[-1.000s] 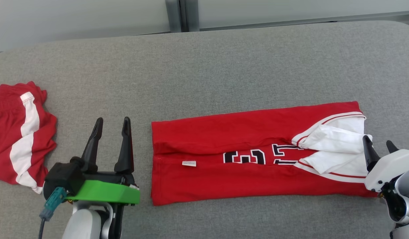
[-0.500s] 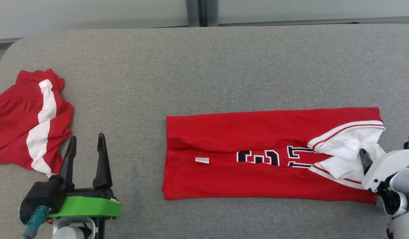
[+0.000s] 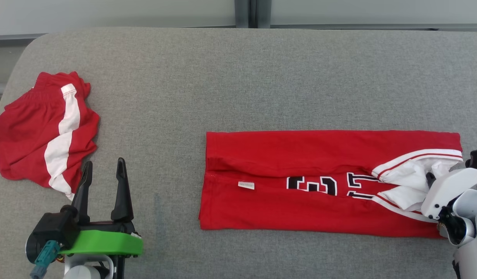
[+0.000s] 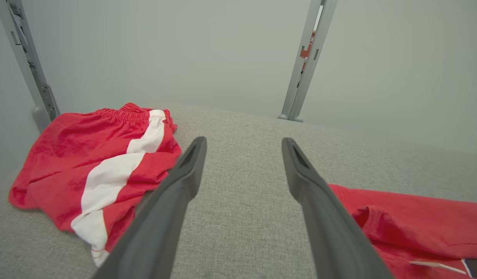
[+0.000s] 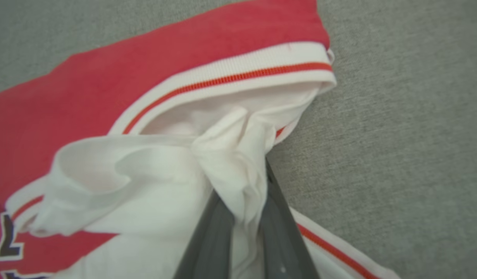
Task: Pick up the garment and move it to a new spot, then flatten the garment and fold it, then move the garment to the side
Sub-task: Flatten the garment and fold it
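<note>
R jaws now clamped on jersey (image 3: 300, 155), L jaws apart nr shorts (image 3: 40, 131)

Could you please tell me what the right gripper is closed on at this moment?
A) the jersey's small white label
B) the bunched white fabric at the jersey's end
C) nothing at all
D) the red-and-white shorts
B: in the right wrist view the right gripper has its two fingers pinched together on a fold of the white fabric at the striped end of the jersey.
</note>
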